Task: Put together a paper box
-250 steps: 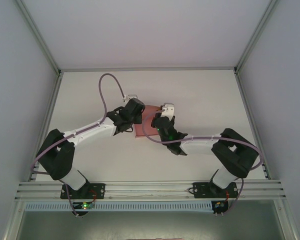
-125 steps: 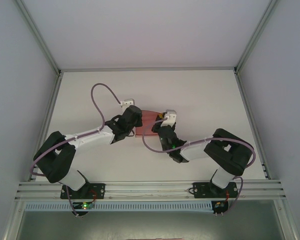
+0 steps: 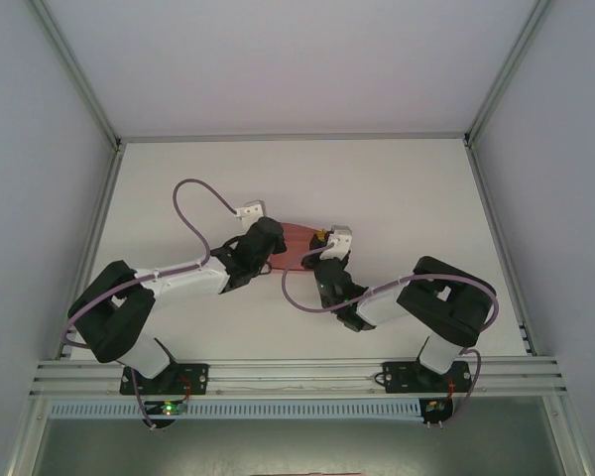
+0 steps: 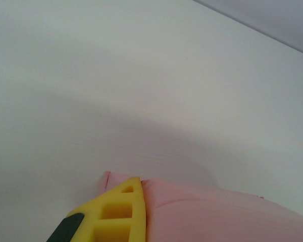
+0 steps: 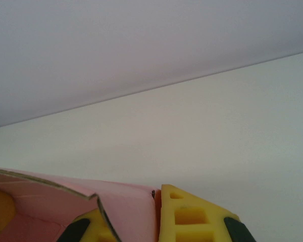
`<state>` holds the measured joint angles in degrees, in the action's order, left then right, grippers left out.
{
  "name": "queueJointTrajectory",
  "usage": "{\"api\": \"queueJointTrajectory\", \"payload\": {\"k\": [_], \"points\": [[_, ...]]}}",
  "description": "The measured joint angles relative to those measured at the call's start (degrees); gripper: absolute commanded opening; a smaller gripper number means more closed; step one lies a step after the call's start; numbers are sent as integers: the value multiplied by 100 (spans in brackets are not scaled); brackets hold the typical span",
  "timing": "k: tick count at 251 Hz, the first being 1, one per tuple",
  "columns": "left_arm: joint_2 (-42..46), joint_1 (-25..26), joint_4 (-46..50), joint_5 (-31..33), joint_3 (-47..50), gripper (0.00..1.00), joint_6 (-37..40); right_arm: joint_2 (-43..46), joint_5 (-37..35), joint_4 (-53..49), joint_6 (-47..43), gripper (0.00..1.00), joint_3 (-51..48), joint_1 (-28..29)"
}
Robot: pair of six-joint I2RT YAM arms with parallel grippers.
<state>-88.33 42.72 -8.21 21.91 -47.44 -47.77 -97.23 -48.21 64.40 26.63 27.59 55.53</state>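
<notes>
**A:** Where is the paper box (image 3: 296, 245) at this moment?

**B:** Near the middle of the tabletop (image 3: 407, 188), between the two pincers. I cannot tell if it rests on the surface or hangs just above it.

**A:** And the pincers?

**B:** The left pincer (image 3: 271, 244) is at the 9 o'clock side of the box, clenched. In its wrist view one yellow finger (image 4: 136, 217) lies against the pink card, so I judge that it pinches that edge. The right pincer (image 3: 322, 256) is at the 4 o'clock side, clenched on the box. A pink wall stands between its two yellow fingers (image 5: 165, 217).

**A:** How will the box handle?

**B:** I think it is very light, thin card. It bends and creases easily, and the wall already curves in the right wrist view. It is better to take it at a firm edge close to a fold line, not at a loose flap, and to pull gently, because a hard pull can tear it.

**A:** How many things do you count?

**B:** One box, the left arm (image 3: 178, 273) and the right arm (image 3: 407, 293), and one pincer on each.
</notes>
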Motion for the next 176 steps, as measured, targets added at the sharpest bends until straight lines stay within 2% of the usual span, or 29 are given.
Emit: {"api": "queueJointTrajectory", "payload": {"k": [81, 131, 176], "points": [[0, 20, 1832, -24, -1043, 0, 149, 310, -42, -466, 0, 0, 39, 13], [-173, 26, 2317, -181, -1408, 0, -33, 503, 96, -767, 101, 0, 37, -120], [-632, -48, 2350, -407, -1698, 0, -424, 409, 114, -1084, 221, 0, 81, -234]]}}
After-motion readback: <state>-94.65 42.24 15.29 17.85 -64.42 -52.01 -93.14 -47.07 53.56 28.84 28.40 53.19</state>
